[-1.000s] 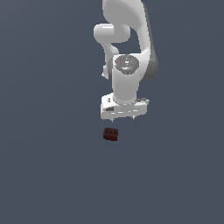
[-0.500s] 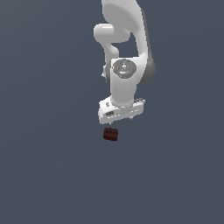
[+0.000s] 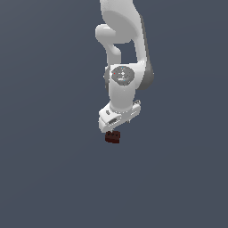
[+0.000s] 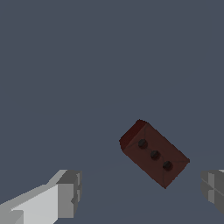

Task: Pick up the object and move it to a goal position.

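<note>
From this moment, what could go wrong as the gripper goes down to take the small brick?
1. In the wrist view the brick lies at an angle to the line between the two fingers, so closing may catch its corners and turn it.
2. The brick also sits nearer one finger, so that finger may push it first.
3. In the exterior view the gripper hides part of the brick, so the remaining height is unclear.

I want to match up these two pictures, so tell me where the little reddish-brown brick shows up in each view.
Exterior view: the brick lies just under the white gripper, a little below the picture's middle.
Wrist view: the brick lies on the ground ahead, angled, three dark spots on its top face, between the two grey fingers.
Shared landmark: the gripper, jaws open, not touching the brick.
</note>
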